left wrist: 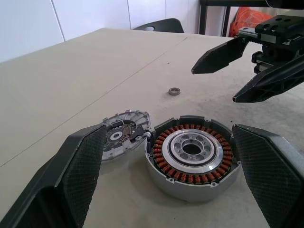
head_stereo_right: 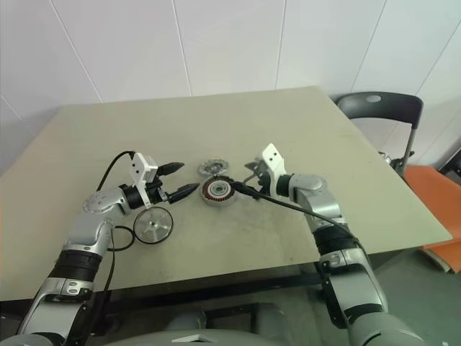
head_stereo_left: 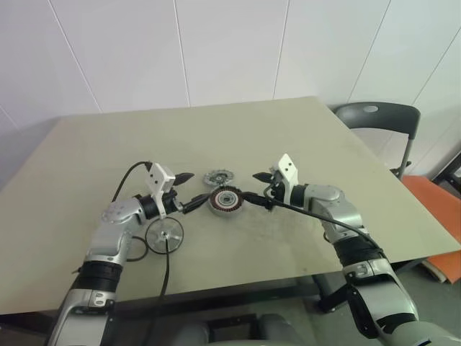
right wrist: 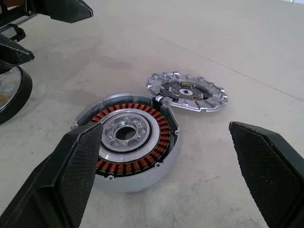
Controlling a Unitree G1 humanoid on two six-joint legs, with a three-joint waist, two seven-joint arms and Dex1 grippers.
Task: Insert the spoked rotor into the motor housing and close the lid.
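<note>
Left gripper [head_stereo_left: 189, 191], two black fingers on silver-grey arm w/ white wrist block: reaching in from table's left, pointing level toward centre; fingers spread wide, holding nothing, tips just left of housing, one finger higher than other

Right gripper [head_stereo_left: 256, 186], same build: reaching in from right, tilted slightly down, pointing toward centre; fingers spread wide, empty, lower tip right at housing's right edge; contact cannot be told

Motor housing [head_stereo_left: 225, 201], thick round puck, pale metal wall, ring of reddish-copper windings, silver centre w/ bore: flat on table between both grippers, open side up, nothing seated inside

Lid [head_stereo_left: 217, 177], small grey metal disc w/ cut-outs and notched edge: flat on table just behind housing, rims touching or nearly so in wrist views

Spoked rotor [head_stereo_left: 165, 233], thin flat wheel, dark rim, fine spokes, small silver hub: flat on table near front-left, below left forearm, apart from housing

Small silver ring [left wrist: 175, 90]: loose on table beyond housing, seen in left wrist view

Black cable [head_stereo_left: 167, 268]: looping off left arm, crossing rotor area toward table's front edge

Table [head_stereo_left: 302, 137], beige matt top, faint scuffs around centre

Room: white panelled wall [head_stereo_left: 230, 50] behind; dark grey plastic chair [head_stereo_left: 378, 119] at right rear corner; orange item [head_stereo_left: 432, 202] on floor at right
</note>
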